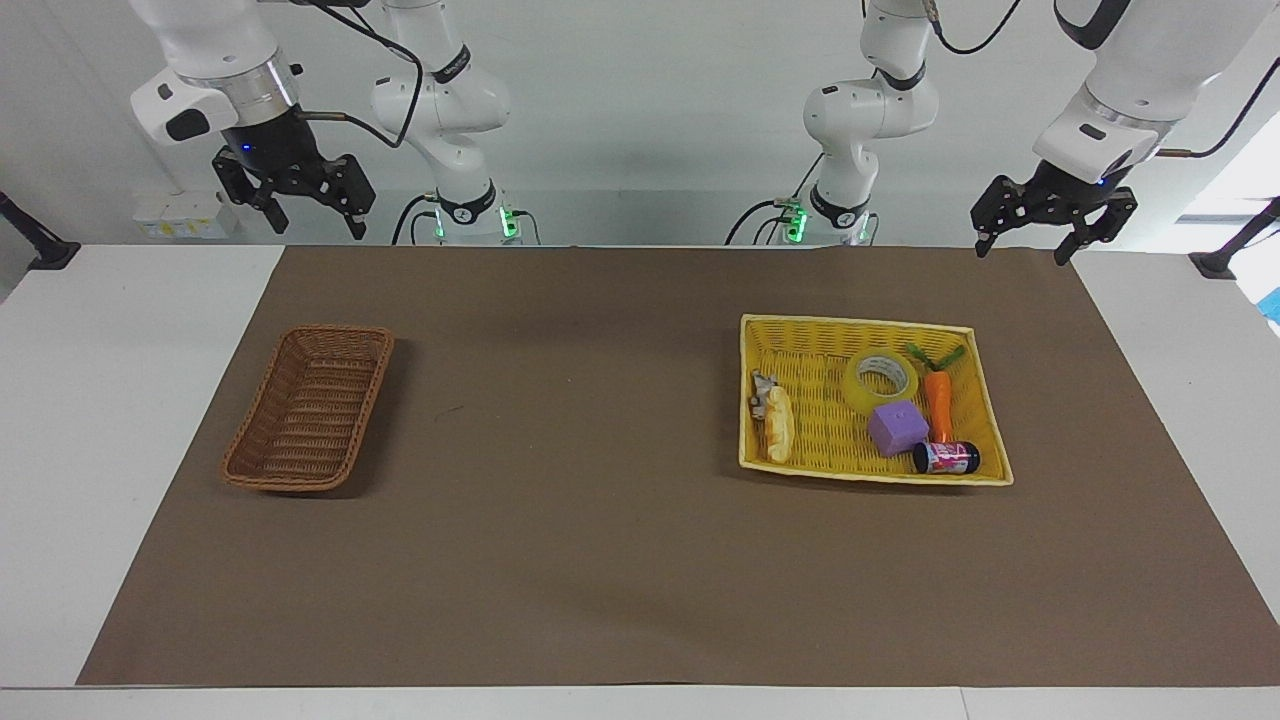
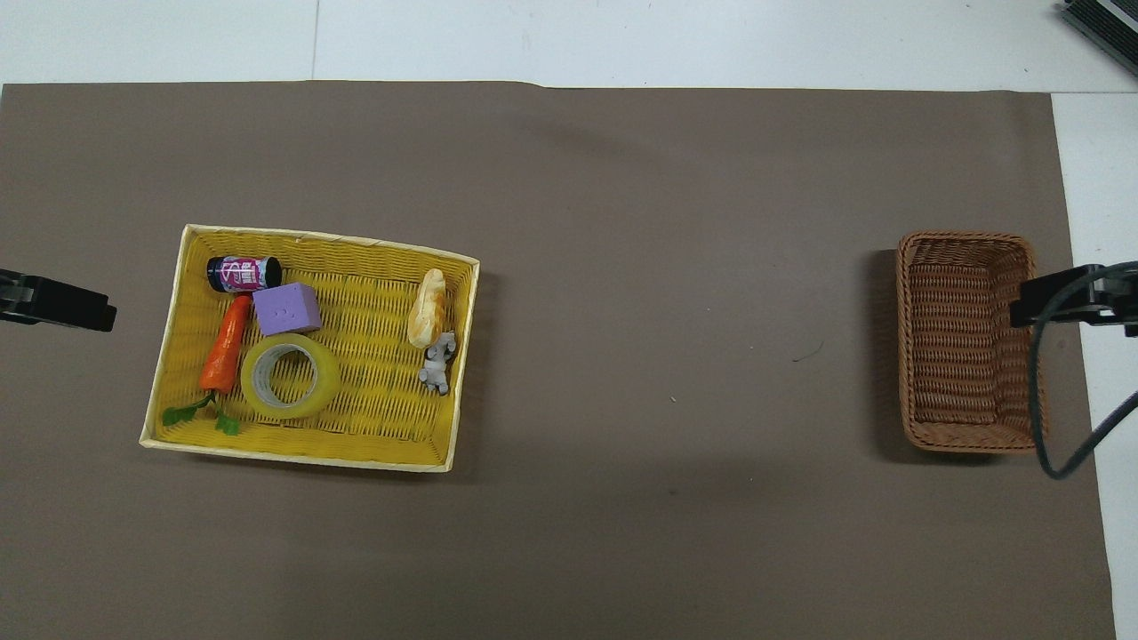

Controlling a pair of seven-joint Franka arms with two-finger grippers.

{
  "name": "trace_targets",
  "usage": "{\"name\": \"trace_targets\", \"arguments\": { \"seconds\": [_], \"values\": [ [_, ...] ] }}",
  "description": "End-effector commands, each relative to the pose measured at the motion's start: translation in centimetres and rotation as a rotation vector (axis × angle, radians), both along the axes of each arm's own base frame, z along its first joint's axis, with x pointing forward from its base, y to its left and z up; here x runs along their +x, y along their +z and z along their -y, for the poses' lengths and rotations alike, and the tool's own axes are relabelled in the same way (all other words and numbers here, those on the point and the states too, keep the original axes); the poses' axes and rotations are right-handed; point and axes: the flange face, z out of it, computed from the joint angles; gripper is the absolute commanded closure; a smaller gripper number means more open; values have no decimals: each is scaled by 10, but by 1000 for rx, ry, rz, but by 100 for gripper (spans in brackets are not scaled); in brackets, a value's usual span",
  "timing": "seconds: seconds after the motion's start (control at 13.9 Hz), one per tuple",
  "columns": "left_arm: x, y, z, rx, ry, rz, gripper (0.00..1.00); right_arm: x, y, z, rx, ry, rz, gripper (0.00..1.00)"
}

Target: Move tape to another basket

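Down at seven o'clock from my left gripper (image 1: 1028, 246), jaws spread and empty, the tape (image 1: 880, 381) lies flat, hole up; right gripper (image 1: 296, 206) waits, also spread.

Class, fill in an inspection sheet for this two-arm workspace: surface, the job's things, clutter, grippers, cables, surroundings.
Surface: brown mat on a white table.
Job's things: tape lies flat in the yellow basket; brown wicker basket holds nothing, toward the right arm's end.
Clutter: purple cube, carrot, small can, bread piece and a small grey figure share the yellow basket.
Grippers: left gripper and right gripper open, raised, holding nothing.
Cables: black cable hangs by the wicker basket.
Surroundings: white wall.
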Motion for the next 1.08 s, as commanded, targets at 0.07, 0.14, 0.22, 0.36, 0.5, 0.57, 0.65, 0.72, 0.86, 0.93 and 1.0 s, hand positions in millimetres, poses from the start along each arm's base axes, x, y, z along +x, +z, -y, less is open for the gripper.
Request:
{"name": "trace_targets", "arguments": {
  "seconds": [0.07,0.14,0.22,0.36,0.5,0.57,0.65,0.72,0.86,0.93,1.0],
  "values": [
    [-4,1,-7,-11,4,-7,0,-3,1,0,6,-6,3,0],
    [-4,1,-8,-11,0,-6,0,-3,1,0,6,-6,3,0],
    [-5,0,-8,-11,-3,-9,0,-3,1,0,6,-6,3,0],
    [-6,-4,-10,-10,-3,-3,0,-3,1,0,6,-6,3,0],
    [-6,-11,-9,-9,-5,5,0,-2,-1,0,6,-6,0,0],
    [-6,-16,-9,-8,-5,2,0,-3,0,0,6,-6,2,0],
    [-5,-22,-9,-8,-3,0,0,-2,-1,0,6,-6,0,0],
    [-5,-28,-9,-8,-3,-3,0,-3,0,0,6,-6,2,0],
    [-3,-50,-10,-7,-1,-9,0,-3,0,0,6,-6,2,0],
    [-4,-62,-9,-6,-2,-1,0,-3,1,0,6,-6,3,0],
    [-5,-80,-9,-5,-1,0,0,-3,0,0,6,-6,2,0]
  ]
}}
